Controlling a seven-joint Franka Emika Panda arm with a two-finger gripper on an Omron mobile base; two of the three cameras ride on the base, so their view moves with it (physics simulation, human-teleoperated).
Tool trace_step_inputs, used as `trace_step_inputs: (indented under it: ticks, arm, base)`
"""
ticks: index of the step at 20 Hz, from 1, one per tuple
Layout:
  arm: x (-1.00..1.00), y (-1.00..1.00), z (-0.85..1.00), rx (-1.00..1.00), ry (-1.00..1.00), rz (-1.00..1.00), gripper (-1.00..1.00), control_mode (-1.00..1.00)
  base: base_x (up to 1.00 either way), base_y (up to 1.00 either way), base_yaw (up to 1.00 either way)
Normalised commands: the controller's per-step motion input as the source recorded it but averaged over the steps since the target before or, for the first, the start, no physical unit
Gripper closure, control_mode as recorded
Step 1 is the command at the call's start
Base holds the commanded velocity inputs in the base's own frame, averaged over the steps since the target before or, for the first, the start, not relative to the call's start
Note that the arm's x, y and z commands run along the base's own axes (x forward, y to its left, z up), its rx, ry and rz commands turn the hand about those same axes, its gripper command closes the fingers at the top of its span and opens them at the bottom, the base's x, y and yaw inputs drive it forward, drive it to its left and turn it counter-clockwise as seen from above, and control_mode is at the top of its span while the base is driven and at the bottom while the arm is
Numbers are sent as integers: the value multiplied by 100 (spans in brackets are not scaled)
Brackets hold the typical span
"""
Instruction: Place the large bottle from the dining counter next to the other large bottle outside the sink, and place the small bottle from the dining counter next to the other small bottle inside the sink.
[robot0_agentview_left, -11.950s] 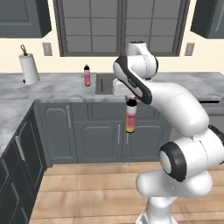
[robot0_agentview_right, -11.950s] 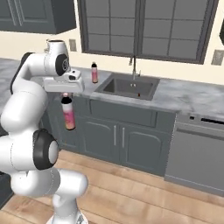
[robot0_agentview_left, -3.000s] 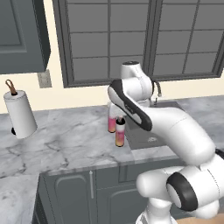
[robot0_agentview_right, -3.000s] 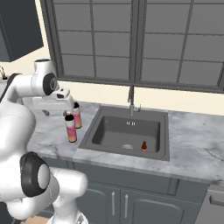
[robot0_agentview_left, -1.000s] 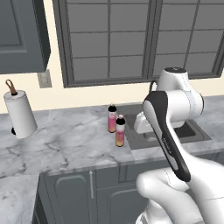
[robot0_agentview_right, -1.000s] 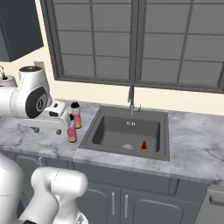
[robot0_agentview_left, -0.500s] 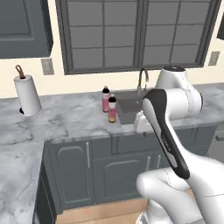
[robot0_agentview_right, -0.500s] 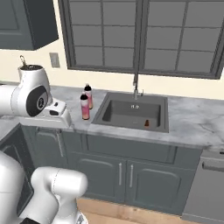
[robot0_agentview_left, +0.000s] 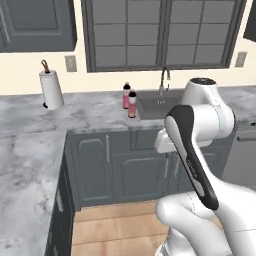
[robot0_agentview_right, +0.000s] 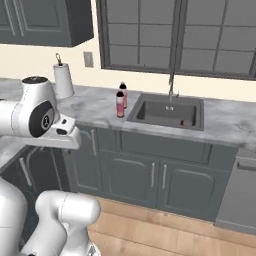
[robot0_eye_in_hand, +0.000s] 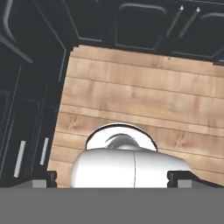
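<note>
Two large pink bottles with dark caps stand side by side on the marble counter just left of the sink: one nearer the wall, one in front. A small reddish bottle stands inside the sink at its right side. My gripper is open and holds nothing; it points down at the wooden floor, far from the counter. The arm is folded back close to the base. The dining counter and its small bottle are out of view.
A paper towel roll stands at the back left of the counter. The faucet rises behind the sink. Dark cabinet doors run below, with a side counter at the left. Wooden floor lies under the hand.
The whole picture has shifted: the base has backed away from the sink counter, so the bottles look smaller and farther. The arm stays folded and the gripper stays open.
</note>
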Motion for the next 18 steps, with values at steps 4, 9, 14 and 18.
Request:
trace_step_inputs:
  ticks: [4,9,14,18]
  arm:
    - [0,0,0,0,0,0,-100,100]
    - [0,0,0,0,0,0,-100,100]
    - [0,0,0,0,0,0,-100,100]
    - [0,0,0,0,0,0,-100,100]
  base:
    - [0,45,38]
    - [-1,0,49]
    - [-23,0,47]
    - [-37,0,50]
